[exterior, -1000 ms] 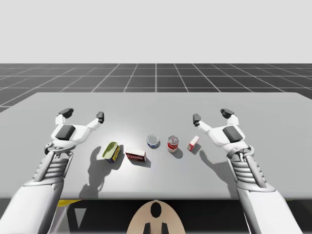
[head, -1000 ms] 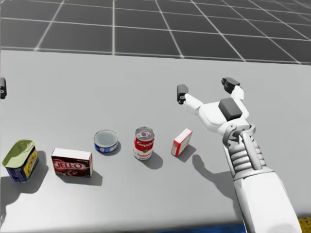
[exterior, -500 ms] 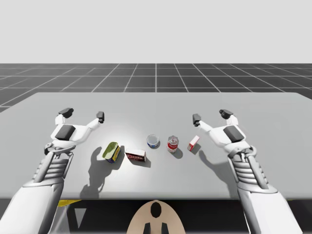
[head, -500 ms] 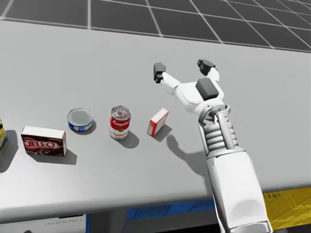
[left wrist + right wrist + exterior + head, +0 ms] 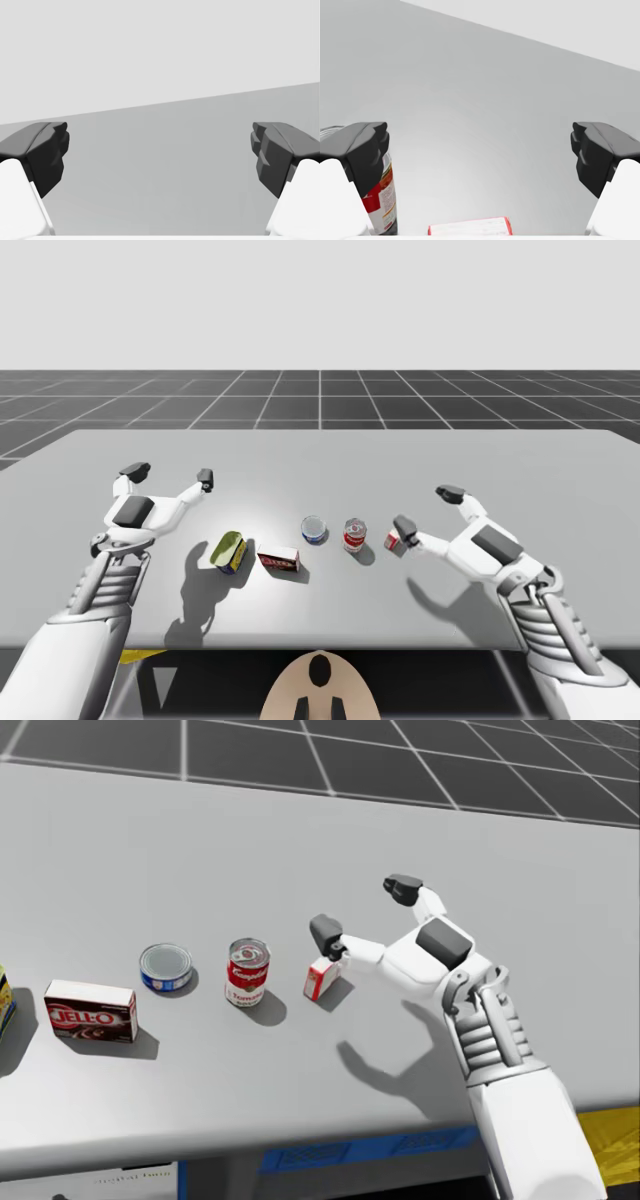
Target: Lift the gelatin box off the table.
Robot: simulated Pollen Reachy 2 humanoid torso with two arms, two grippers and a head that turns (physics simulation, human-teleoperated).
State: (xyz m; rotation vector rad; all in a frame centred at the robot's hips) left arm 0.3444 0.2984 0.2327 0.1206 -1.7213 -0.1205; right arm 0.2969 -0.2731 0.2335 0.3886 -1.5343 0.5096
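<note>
The gelatin box [image 5: 320, 978] is a small red-and-white box standing on the table just right of the red-and-white soup can [image 5: 247, 972]. My right gripper [image 5: 364, 910] hovers open right above it, the near finger over the box's top and the other finger farther back. In the high view the box [image 5: 391, 540] is partly hidden behind that near finger of the right gripper [image 5: 425, 510]. The right wrist view has the box [image 5: 470, 226] low between the wide fingers of the gripper [image 5: 480, 155]. My left gripper [image 5: 170, 474] is open over the left of the table, holding nothing [image 5: 160, 157].
A row of things runs left of the box: soup can [image 5: 354, 536], flat blue can [image 5: 314, 530], dark red box [image 5: 278, 560], yellow-green tin [image 5: 231, 552]. The soup can [image 5: 382, 200] stands beside the right gripper's finger. The table's front edge [image 5: 320, 645] is near.
My head turned right and down early on. Since then my right arm has dropped and swung toward me and left, bringing its open gripper over the small box. The left arm has not moved.
</note>
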